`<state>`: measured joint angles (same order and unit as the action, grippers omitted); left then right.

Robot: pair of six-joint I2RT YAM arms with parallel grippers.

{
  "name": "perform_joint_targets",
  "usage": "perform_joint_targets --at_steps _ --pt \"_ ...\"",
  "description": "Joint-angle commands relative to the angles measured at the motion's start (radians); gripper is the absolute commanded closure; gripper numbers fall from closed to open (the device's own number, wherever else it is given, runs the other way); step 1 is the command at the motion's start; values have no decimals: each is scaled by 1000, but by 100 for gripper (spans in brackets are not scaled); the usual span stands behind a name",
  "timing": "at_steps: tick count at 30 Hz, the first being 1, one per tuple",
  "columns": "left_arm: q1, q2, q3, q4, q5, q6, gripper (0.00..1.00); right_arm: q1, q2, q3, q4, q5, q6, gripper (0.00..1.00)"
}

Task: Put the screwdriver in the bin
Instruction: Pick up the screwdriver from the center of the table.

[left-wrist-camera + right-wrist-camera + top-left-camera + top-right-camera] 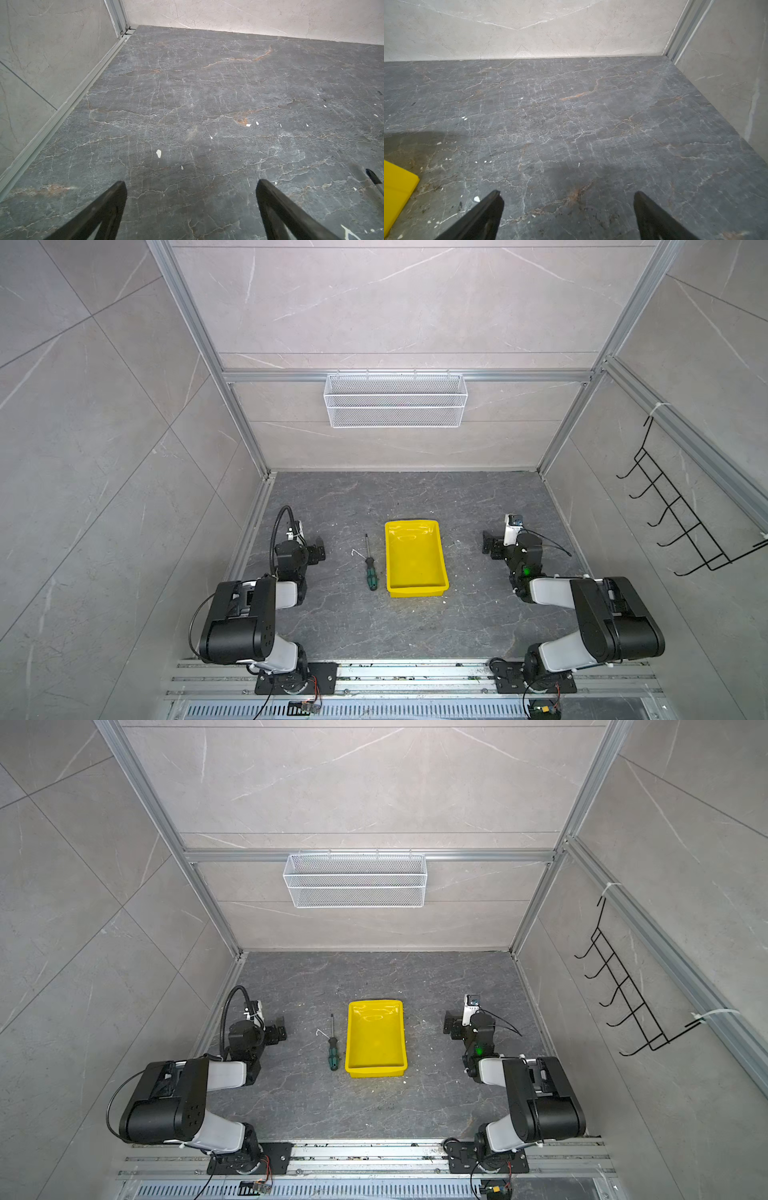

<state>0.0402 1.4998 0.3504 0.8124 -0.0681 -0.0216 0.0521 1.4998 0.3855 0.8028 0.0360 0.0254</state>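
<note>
Both top views take in the whole cell: one screwdriver (370, 568) lying flat on the dark stone counter (415, 626), just left of the one yellow bin (417, 559) near frame centre, close beside it but apart. Its green-and-black handle points toward the lower edge, its shaft toward the back wall. The bin holds nothing.

Two arms show there, the left gripper (318, 550) left of the screwdriver and the right gripper (490, 545) right of the bin, both well apart from them. One white wire basket (395, 400) hangs on the back wall, and one black hook rack (681, 506) on the wall at the right edge; neither shows in the wrist views.

The left wrist view shows only bare counter between its two fingers (108, 205), which stand wide apart with nothing held, and the dark screwdriver tip (374, 179) at the lower right edge; no bin appears there. The right wrist view shows its two fingers (488, 214) likewise spread and empty, with one yellow bin corner (396, 191) at the lower left edge and no screwdriver.
</note>
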Motion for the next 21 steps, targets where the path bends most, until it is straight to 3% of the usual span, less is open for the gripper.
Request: perform_joint_targets --at_steps 1,21 --pt "12 0 18 22 25 16 0 0 -2 -1 23 4 0 0" --pt "13 -1 16 21 19 20 0 -1 -2 0 21 4 -1 1"
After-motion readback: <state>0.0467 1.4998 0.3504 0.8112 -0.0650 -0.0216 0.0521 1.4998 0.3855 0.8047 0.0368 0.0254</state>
